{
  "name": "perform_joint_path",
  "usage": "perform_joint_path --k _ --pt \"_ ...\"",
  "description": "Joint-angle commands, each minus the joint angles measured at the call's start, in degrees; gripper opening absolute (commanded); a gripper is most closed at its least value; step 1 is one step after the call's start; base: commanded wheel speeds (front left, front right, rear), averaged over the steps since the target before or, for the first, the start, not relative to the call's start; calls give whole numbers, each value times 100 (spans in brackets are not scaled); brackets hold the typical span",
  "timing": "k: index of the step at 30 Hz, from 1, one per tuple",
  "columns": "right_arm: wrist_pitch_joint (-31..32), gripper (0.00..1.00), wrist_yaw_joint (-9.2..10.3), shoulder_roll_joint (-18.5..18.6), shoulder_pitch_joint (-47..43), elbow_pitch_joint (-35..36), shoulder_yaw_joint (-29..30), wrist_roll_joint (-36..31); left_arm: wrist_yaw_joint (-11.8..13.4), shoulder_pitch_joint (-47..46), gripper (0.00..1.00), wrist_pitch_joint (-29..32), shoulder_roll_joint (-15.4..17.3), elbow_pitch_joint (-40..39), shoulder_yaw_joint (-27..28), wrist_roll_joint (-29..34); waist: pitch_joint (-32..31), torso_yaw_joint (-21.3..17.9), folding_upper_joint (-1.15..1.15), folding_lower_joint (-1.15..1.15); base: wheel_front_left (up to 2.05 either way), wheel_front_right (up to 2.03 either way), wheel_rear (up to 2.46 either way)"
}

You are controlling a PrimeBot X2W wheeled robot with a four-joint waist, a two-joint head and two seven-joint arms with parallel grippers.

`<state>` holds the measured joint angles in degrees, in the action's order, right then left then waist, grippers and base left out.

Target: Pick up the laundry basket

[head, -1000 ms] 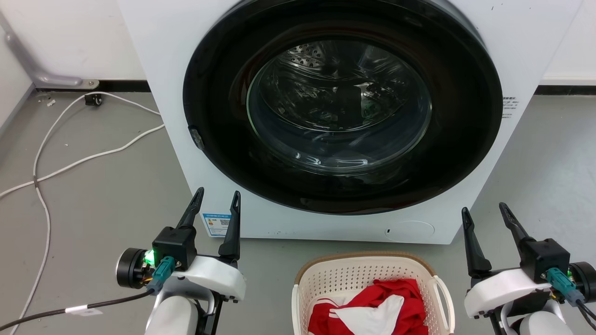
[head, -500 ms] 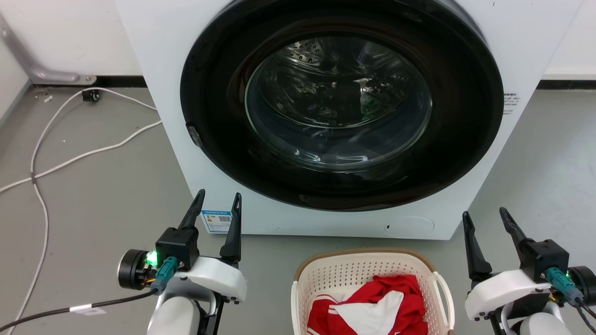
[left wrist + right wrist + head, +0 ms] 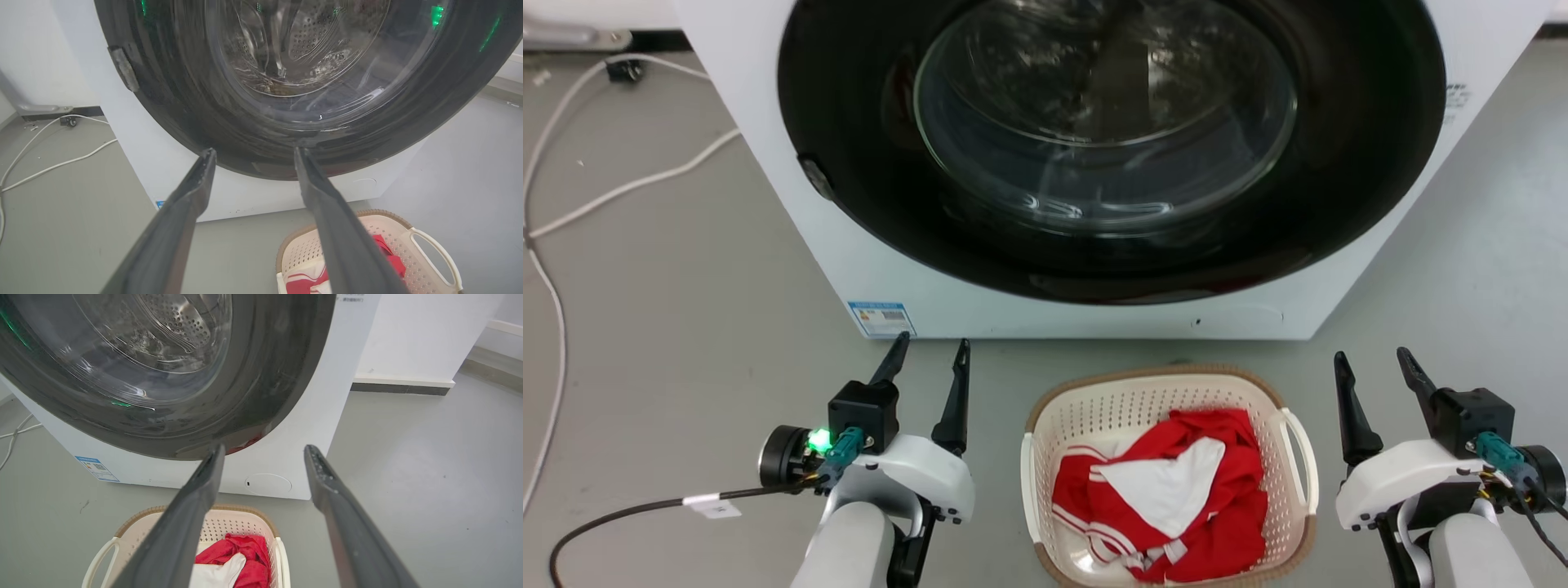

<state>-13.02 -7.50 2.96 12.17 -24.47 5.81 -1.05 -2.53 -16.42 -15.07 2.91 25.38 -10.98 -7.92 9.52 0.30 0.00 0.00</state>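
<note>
The pick-up is not yet begun: the basket [image 3: 1160, 374] sits on the floor [image 3: 686, 327] before the washer [image 3: 915, 294], between the left end effector [image 3: 933, 341] and right end effector [image 3: 1370, 355], both spread open, empty and apart from it, so reach, grip and lift are all left.

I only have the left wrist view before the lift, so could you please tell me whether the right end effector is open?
Observer: Yes, the right end effector is open and holds nothing.
Operator: Thank you. Is the left-side handle of the cream-white perforated plastic laundry basket free?
Observer: Yes, the right wrist view shows that white loop handle with nothing on it.
</note>
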Motion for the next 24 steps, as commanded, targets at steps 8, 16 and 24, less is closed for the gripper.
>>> perform_joint_path --k 8,16,24 --pt "-105 100 2 -15 504 -810 12 49 -88 -434 100 -15 -5 824 -285 -235 668 -158 0 0 0 0 0" --pt "-24 100 2 -12 1063 -1757 19 94 -201 -1041 100 23 -2 1967 -669 -524 1166 -255 0 0 0 0 0" --pt "171 100 2 -11 1706 -2761 -41 161 -256 -1724 100 363 -3 3028 -1076 -928 1614 -412 0 0 0 0 0"
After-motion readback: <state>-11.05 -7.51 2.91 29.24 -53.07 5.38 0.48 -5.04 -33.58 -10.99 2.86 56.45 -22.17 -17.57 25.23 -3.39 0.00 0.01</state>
